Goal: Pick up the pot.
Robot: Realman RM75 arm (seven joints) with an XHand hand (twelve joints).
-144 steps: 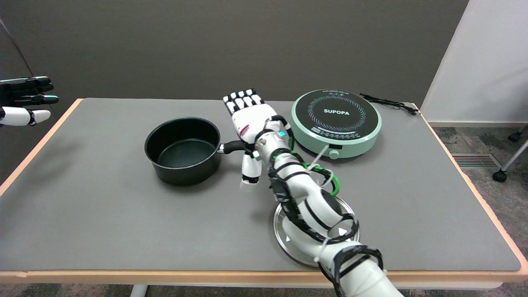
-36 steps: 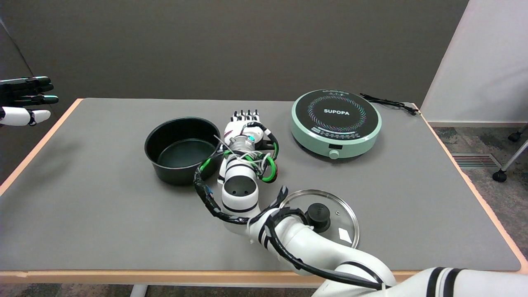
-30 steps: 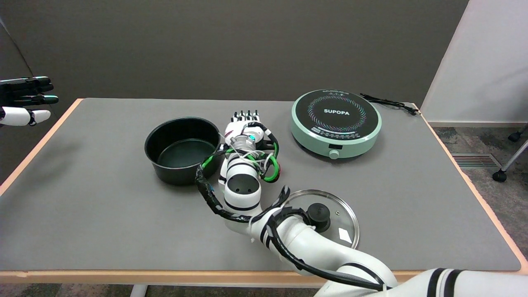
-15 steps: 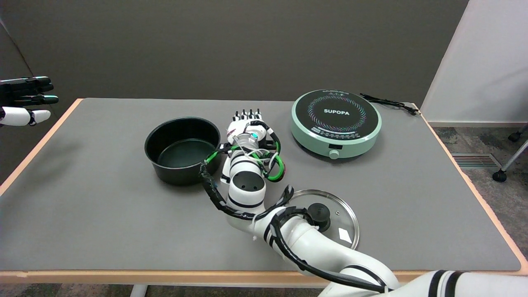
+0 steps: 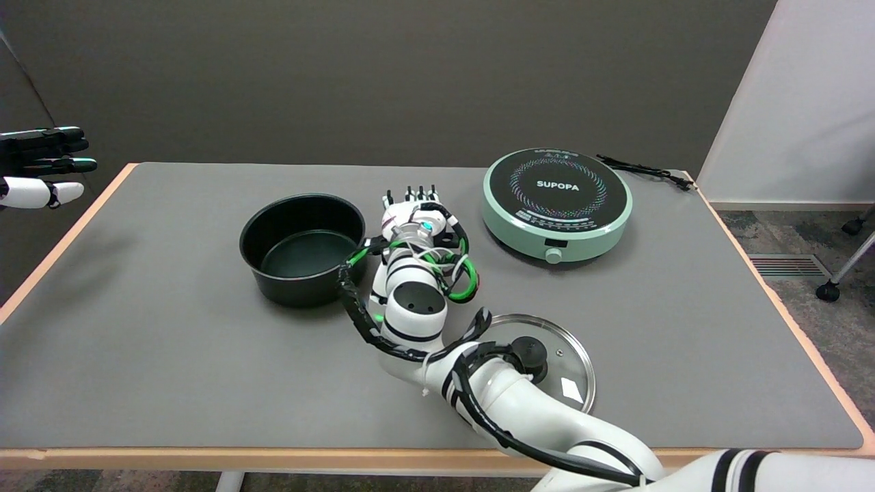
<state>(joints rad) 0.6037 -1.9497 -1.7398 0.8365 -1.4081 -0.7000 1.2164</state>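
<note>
Hand on pot handle, not lifted yet.
My right hand [image 5: 412, 217] has shifted slightly right in the last 1 s; fingers curl over the handle, grip itself hidden. Pot [image 5: 302, 247] hasn't moved, sits mid-tabletop [image 5: 171, 355], left of cooker [image 5: 556, 202].

Matt black pot [image 5: 302, 246]; glass lid [image 5: 547, 365], metal-rimmed

A: What does the counter [image 5: 171, 355] look like?
B: It has a grey top with a pale wooden edge.
A: And what sits on it?
B: A black pot [image 5: 302, 247] stands left of centre, a mint-green cooktop [image 5: 556, 202] far right, a glass lid [image 5: 554, 369] near the front, and a black cord [image 5: 642, 168] at the far corner.
</note>
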